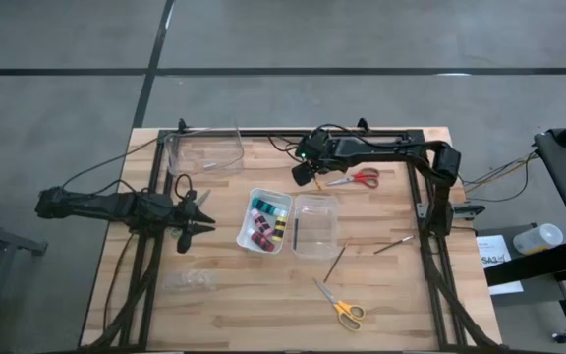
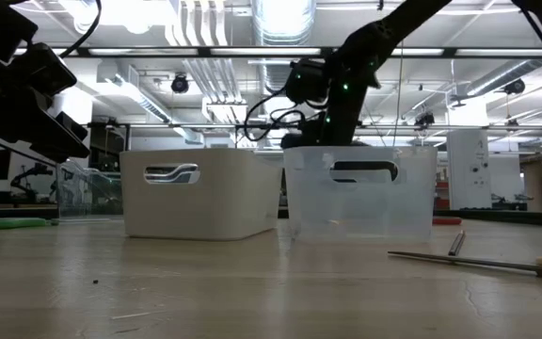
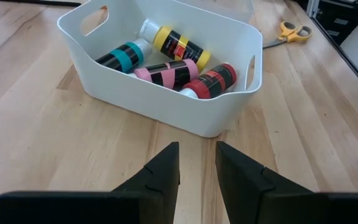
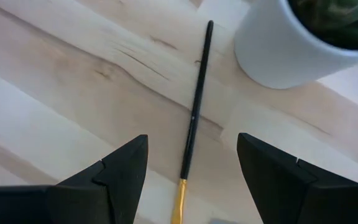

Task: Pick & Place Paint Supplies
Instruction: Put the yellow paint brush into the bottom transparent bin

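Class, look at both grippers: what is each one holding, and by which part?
Nothing is held. The left gripper is empty, short of the white bin. The right gripper is open above a brush, not touching it.

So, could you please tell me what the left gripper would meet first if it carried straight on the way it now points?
Most likely the white bin holding the paint bottles. The left gripper, its fingers slightly apart and empty, points across bare wood at the bin's near wall; it is well above the table.
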